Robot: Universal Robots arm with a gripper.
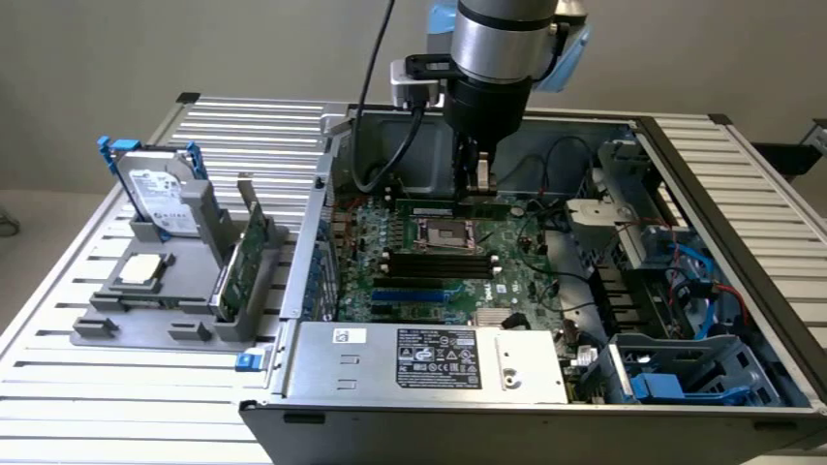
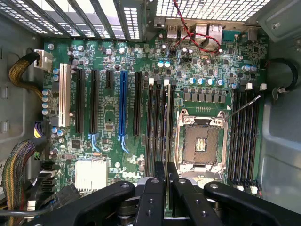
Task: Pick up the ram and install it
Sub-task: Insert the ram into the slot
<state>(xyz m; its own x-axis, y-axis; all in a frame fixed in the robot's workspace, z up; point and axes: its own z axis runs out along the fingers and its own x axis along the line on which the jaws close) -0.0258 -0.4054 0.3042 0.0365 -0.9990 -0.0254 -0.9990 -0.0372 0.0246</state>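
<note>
Reaching down into the open grey metal computer case (image 1: 394,145) on the slatted aluminium worktop (image 1: 246,121). Clenched with the black two-fingered tool (image 2: 166,165) on the ram (image 2: 167,122), a long thin circuit-board stick seen edge-on in the wrist view. Held lengthwise along the row of long black plastic memory slots (image 2: 154,122), just beside the square silver processor socket (image 2: 200,141) on the green motherboard (image 2: 108,127). Cannot tell whether touching a slot or just above one. Farther across the board, a long blue plastic slot (image 2: 123,103). On the exterior view's left, outside the case, a grey holder (image 1: 142,329) carrying a silver hard drive (image 1: 162,203) and an upright broad green expansion card (image 1: 243,262).
</note>
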